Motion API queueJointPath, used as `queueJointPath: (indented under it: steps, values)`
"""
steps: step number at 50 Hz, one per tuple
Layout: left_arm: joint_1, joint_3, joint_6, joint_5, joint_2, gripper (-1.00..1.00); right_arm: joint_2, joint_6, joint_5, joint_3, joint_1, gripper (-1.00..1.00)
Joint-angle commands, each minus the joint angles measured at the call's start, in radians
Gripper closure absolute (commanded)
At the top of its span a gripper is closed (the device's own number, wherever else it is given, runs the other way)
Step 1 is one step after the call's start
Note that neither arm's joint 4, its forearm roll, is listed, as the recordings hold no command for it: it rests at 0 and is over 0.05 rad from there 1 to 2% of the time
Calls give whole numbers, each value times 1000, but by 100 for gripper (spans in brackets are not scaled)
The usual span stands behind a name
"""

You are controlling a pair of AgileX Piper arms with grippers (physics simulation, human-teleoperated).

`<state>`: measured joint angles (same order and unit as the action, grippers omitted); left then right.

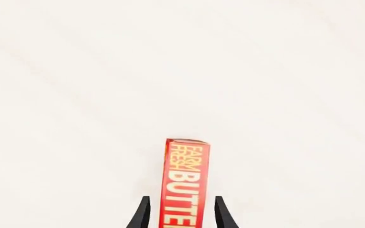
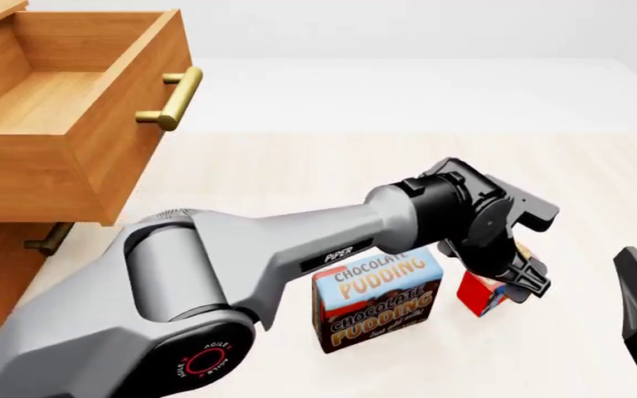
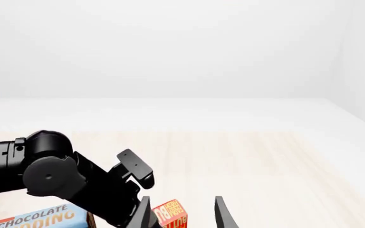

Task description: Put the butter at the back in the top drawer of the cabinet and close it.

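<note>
The butter (image 2: 480,292), a small red cardboard box, is between the left gripper's open fingers just beside the pudding box (image 2: 377,300). The wooden top drawer (image 2: 70,108) is seen pulled open. The right gripper (image 3: 182,213) is spread.

A simulated tabletop test scene is shown, not a lived-in room. This is indicated by flat, evenly lit rendered surfaces: a pale wood-grain table (image 2: 296,174) bounded by plain white walls without windows or furnishings. A brown wooden cabinet (image 2: 9,249) is set at the far left of the left arm (image 2: 296,257), its top drawer (image 2: 75,124) pulled open. Grocery-style packages, a chocolate pudding box (image 2: 376,303) and the butter (image 2: 480,292), are placed just beneath that arm's wrist.
</note>
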<state>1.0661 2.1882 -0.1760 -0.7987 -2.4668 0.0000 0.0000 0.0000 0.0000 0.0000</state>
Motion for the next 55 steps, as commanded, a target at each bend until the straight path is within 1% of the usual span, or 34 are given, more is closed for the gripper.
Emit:
queueJointPath:
  steps: [1, 55]
  values:
    - [1, 11, -4, -1, -17, -100, 0, 0, 0, 0, 0, -100]
    - [14, 87, -41, -22, -107, -100, 0, 0, 0, 0, 0, -100]
